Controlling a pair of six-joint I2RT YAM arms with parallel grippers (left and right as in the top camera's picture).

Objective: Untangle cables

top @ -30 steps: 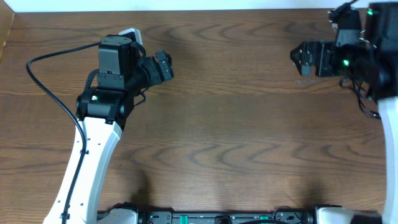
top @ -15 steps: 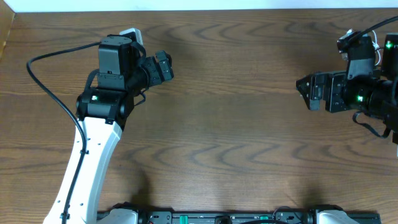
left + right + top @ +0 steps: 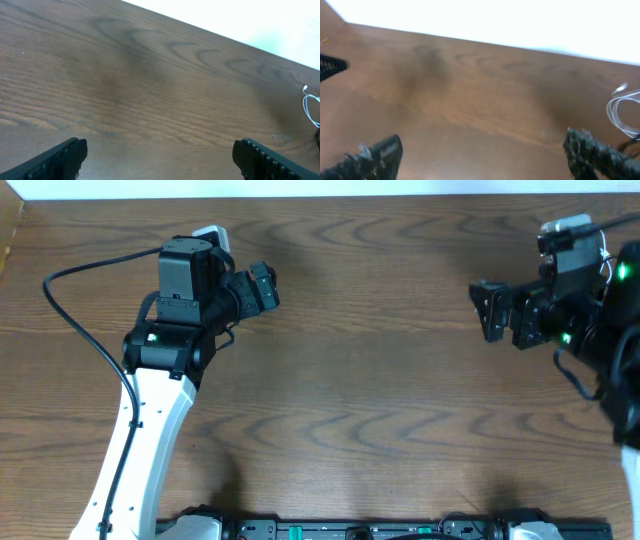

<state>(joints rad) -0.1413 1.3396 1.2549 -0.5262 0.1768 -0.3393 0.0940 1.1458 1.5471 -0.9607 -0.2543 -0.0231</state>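
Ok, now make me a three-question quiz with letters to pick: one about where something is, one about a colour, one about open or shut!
1. In the left wrist view, where is the white cable? A. far right edge B. middle C. far left edge
2. What colour is the table? A. green B. brown C. blue
3. The left pincer is: A. shut on a cable B. shut, empty C. open, empty
Answers: A, it curls at the right edge; B, wood grain looks brown; C, fingers stand wide apart, only table between.

Brown wood-grain table (image 3: 150, 85), thin white cable (image 3: 621, 107) looped flat on it, close to the table's far edge.
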